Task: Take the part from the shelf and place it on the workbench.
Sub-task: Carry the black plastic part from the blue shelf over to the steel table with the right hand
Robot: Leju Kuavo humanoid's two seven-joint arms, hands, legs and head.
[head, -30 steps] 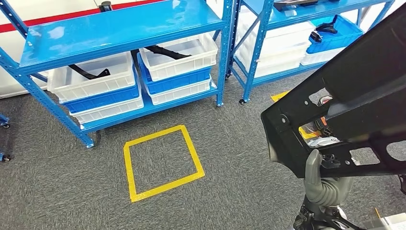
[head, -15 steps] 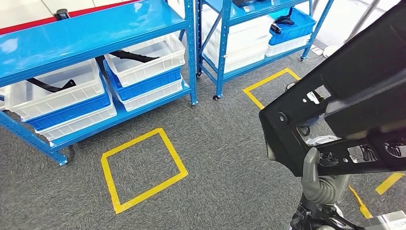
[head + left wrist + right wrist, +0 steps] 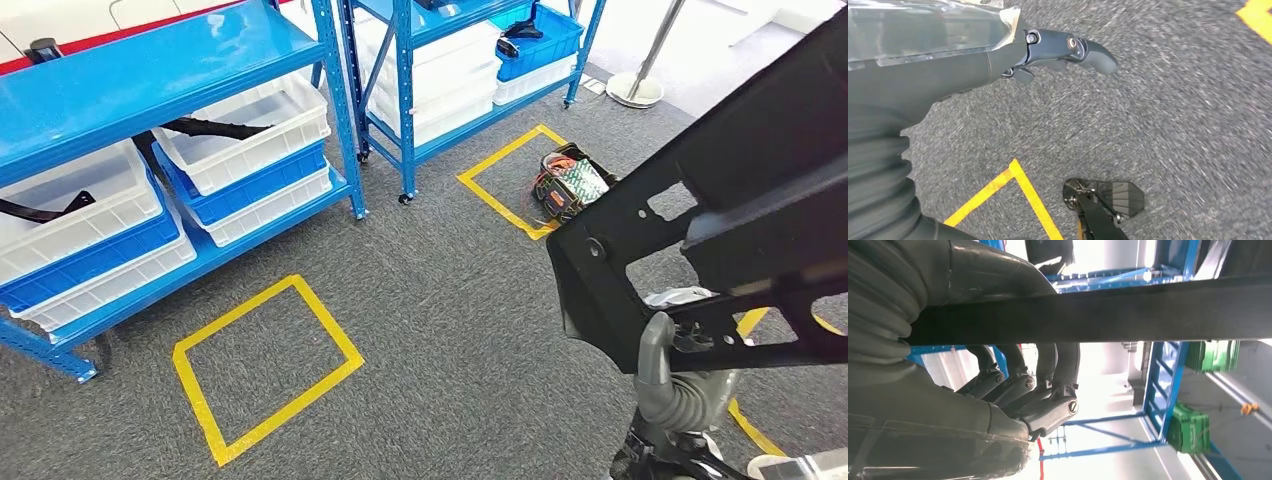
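Right hand (image 3: 672, 385) grips my black part (image 3: 720, 230) at lower right; its long axis rises toward upper right.

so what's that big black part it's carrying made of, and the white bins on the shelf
The black part looks like moulded plastic with a matt finish: dull sheen, moulded cut-outs and ribs, though painted metal can't be ruled out. The right hand holds it from below. The white bins look like slightly translucent plastic with ribbed rims, on a glossy blue painted metal shelf.
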